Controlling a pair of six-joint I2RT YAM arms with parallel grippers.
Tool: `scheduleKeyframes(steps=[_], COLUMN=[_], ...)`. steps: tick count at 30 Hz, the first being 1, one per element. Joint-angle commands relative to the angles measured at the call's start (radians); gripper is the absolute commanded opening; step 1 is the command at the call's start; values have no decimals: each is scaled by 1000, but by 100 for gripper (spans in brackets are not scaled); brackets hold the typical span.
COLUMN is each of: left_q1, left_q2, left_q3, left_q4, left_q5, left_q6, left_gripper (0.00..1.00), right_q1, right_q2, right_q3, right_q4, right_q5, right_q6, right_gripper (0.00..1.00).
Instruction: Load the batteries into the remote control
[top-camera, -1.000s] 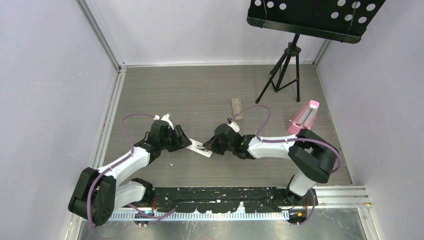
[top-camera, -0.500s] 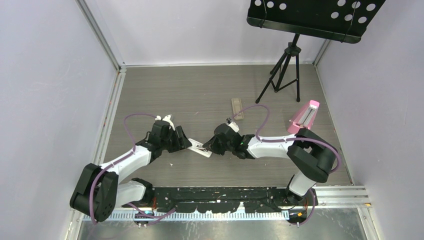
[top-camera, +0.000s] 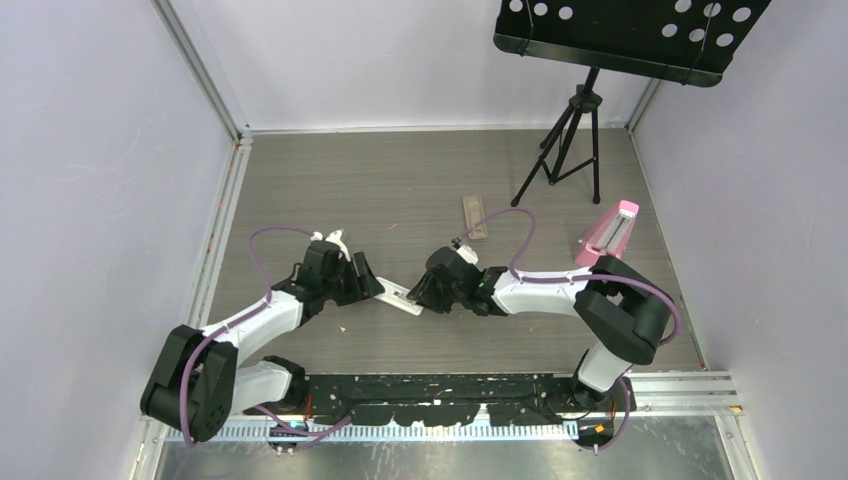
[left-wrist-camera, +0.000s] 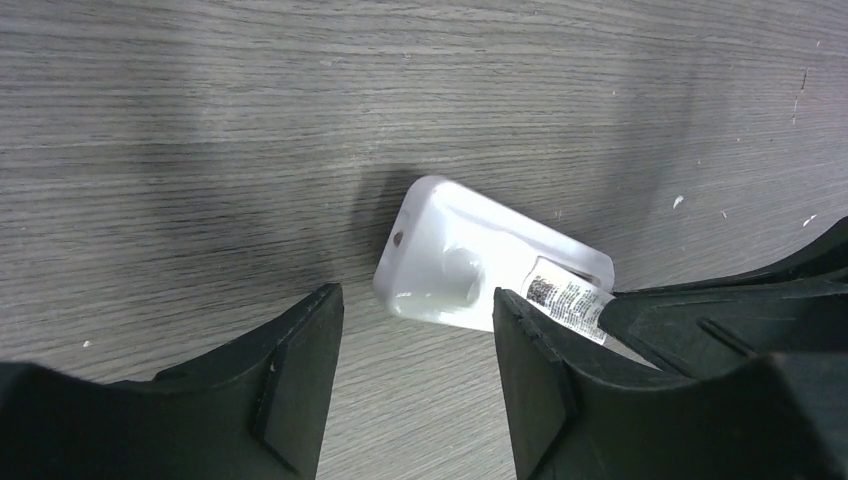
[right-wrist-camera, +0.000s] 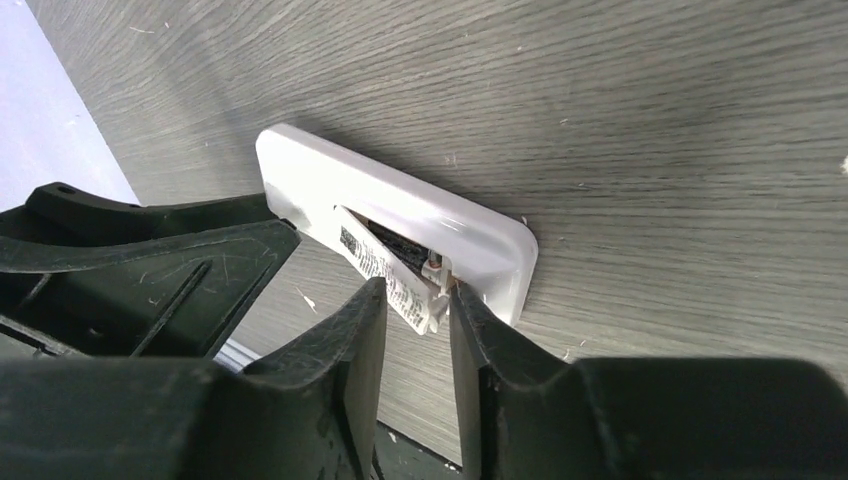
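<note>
Mid-frame on the tabletop (top-camera: 400, 190): remote control (top-camera: 403, 297), battery (right-wrist-camera: 378, 266) tilted into its recess. We see the right pincer (right-wrist-camera: 415, 320) opening about the battery's end; whether it grips, we cannot tell. The left pincer (left-wrist-camera: 415, 340) stands wide at the remote's end. Seating step, we judge; next, press the battery flat.

Black music stand (top-camera: 620, 40) — back right, pink wedge (top-camera: 610, 232), grey wood-grain table (top-camera: 400, 180)

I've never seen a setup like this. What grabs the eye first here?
Two grippers meet in the middle of the table over a white remote control: the left gripper at one end, the right gripper at the other. Up close, a labelled battery sits tipped in the remote's dark recess, right at the right gripper's tips. Further back stand a black music stand and, by the right wall, a pink wedge.
</note>
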Motion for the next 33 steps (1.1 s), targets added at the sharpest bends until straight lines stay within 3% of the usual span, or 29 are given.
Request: scheduleKeyframes(steps=[1, 8, 14, 20, 26, 33], left_q1=[6, 6, 6, 6, 6, 6], left_q2=[6, 10, 17, 32, 59, 74], left_q3=[31, 49, 66, 79, 87, 82], left_q4=[24, 14, 1, -3, -1, 2], left_q5=[-7, -24, -48, -56, -48, -32], left_q6=[21, 23, 32, 38, 40, 50], left_gripper=[59, 63, 63, 64, 64, 63], right_q1=[5, 5, 5, 4, 5, 3], right_q2=[-46, -107, -103, -55, -12, 9], right_q3=[9, 15, 26, 44, 61, 80], right_q4=[-44, -67, -70, -63, -38, -56], right_q5=[10, 24, 17, -8, -23, -6], right_q6=[-19, -47, -73, -74, -75, -86], right_gripper=[39, 41, 30, 28, 16, 10])
